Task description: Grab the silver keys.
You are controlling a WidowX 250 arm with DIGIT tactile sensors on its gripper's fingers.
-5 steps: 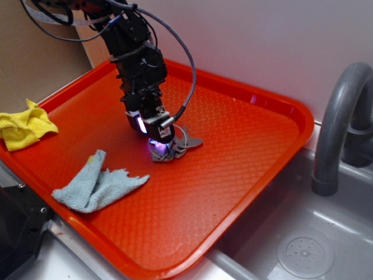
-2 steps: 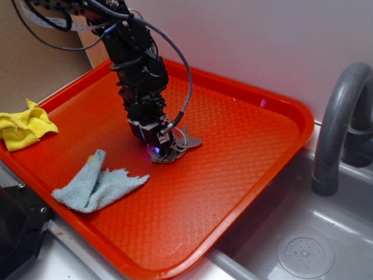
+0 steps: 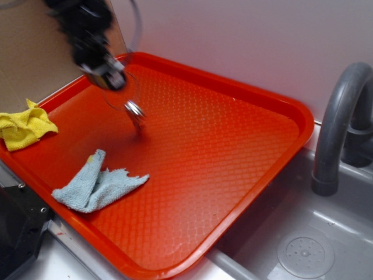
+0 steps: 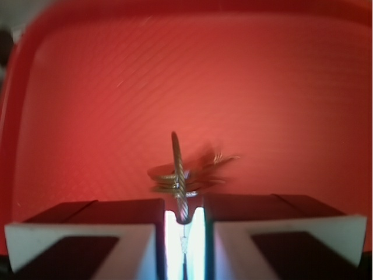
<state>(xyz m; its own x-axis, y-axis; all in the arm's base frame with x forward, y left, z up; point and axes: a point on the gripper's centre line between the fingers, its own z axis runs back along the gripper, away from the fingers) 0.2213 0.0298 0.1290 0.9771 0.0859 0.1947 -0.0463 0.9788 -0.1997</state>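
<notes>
The silver keys [image 3: 136, 115] hang in the air above the back left part of the orange tray [image 3: 233, 146], blurred by motion. Their thin wire ring [image 4: 178, 169] is pinched edge-on between the fingers of my gripper [image 4: 184, 219], and the keys [image 4: 198, 172] dangle just beyond the fingertips. From the exterior view my gripper [image 3: 111, 79] is high over the tray's left side, shut on the ring, with the arm blurred above it.
A pale blue cloth [image 3: 96, 185] lies on the tray near its front left. A yellow cloth [image 3: 23, 127] drapes over the tray's left rim. To the right are a grey faucet [image 3: 344, 122] and a sink with a drain [image 3: 305, 254].
My gripper was down on the keys at the tray's middle; it has since risen and swung left toward the back, lifting the keys off the tray.
</notes>
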